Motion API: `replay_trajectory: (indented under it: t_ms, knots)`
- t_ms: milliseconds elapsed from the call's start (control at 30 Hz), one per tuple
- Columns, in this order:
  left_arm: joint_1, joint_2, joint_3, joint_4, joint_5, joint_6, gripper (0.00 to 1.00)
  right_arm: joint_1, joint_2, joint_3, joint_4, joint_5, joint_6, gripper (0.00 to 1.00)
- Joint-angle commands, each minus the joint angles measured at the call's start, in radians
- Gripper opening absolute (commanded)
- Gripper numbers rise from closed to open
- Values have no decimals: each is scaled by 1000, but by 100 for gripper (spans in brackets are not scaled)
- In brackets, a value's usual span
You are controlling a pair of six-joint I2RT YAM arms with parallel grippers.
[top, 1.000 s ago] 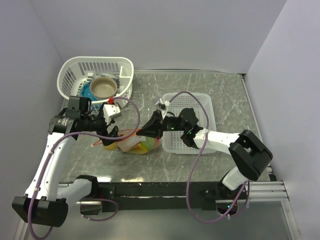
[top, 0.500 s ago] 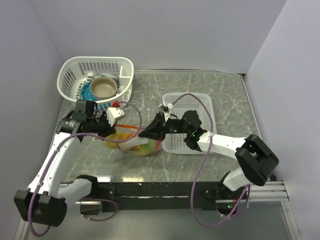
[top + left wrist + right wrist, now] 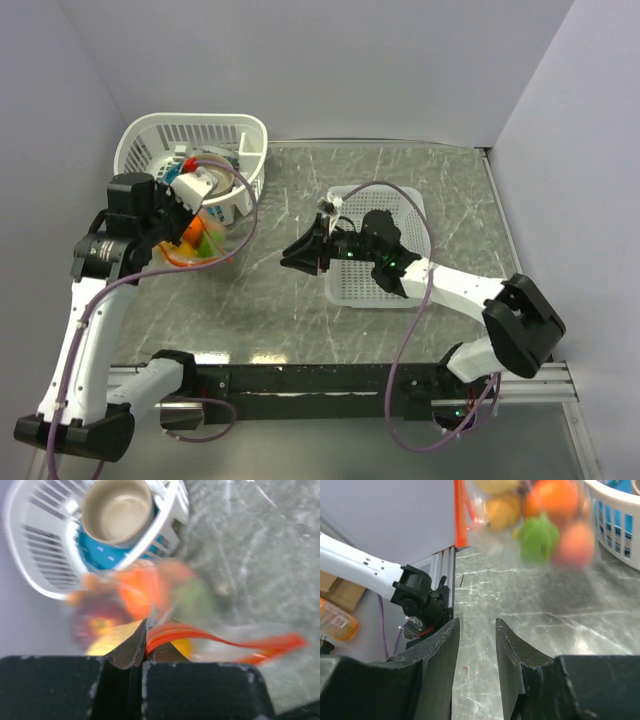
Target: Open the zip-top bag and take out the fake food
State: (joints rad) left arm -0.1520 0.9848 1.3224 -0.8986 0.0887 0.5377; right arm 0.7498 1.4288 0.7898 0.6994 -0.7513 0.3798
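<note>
The zip-top bag [image 3: 200, 243] hangs in the air at the left, just in front of the round basket, clear and crinkly. My left gripper [image 3: 145, 631] is shut on its orange-red zip strip [image 3: 200, 636]. The left gripper [image 3: 185, 218] is raised above the table. Inside the bag the fake food [image 3: 540, 532] shows as blurred green, orange, peach and yellow pieces. The same fake food [image 3: 142, 587] is a colour blur below the left jaws. My right gripper [image 3: 288, 262] stands open and holds nothing, apart from the bag to its left. Bare table shows between the right gripper [image 3: 476, 626] jaws.
A round white mesh basket [image 3: 140, 150] at the back left holds a tan bowl [image 3: 116, 510] on a blue dish [image 3: 100, 557]. A flat white mesh basket [image 3: 412, 205] lies under my right forearm. Grey marble table [image 3: 280, 310] lies between the arms.
My left gripper shut on the zip strip and lifted the bag up and left toward the round basket. My right gripper let go of the bag and opened.
</note>
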Motion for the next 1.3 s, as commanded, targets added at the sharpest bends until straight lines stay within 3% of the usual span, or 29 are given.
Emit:
replay_trajectory:
  t_ms: [0, 167, 367, 533, 667, 767, 900, 1067, 1100, 1133, 1233, 1267]
  knots:
    - [-6, -31, -67, -115, 128, -169, 1, 20, -188, -39, 18, 7, 13, 40]
    - [-86, 1, -213, -183, 350, -188, 1, 172, -266, -149, 54, 39, 27, 36]
    - [-148, 149, -169, -185, 459, -192, 1, 215, -206, -262, 202, 50, 166, 31]
    - [-231, 354, -71, -197, 491, -240, 1, 238, -134, -199, 92, 87, 156, 26]
    - [-274, 420, -37, -220, 578, -228, 2, 244, -70, -176, 124, 202, 131, 26]
    - [-296, 433, -34, -214, 615, -190, 8, 249, -13, -132, 69, 305, 91, 35]
    - [-299, 434, 15, -315, 678, -82, 15, 247, 28, -120, 57, 405, 61, 40]
    - [-297, 365, 54, -385, 623, -51, 50, 241, 111, -70, -18, 489, 42, 44]
    - [-297, 348, 54, -379, 608, -54, 67, 240, 119, -61, -30, 500, 44, 46]
    - [-297, 330, 52, -367, 556, -64, 75, 240, 130, -57, -43, 506, 44, 50]
    - [-270, 263, 46, -306, 421, -70, 83, 240, 136, -38, -116, 540, 34, 64]
    - [-253, 232, 34, -281, 375, -70, 84, 241, 133, -34, -165, 567, 34, 77]
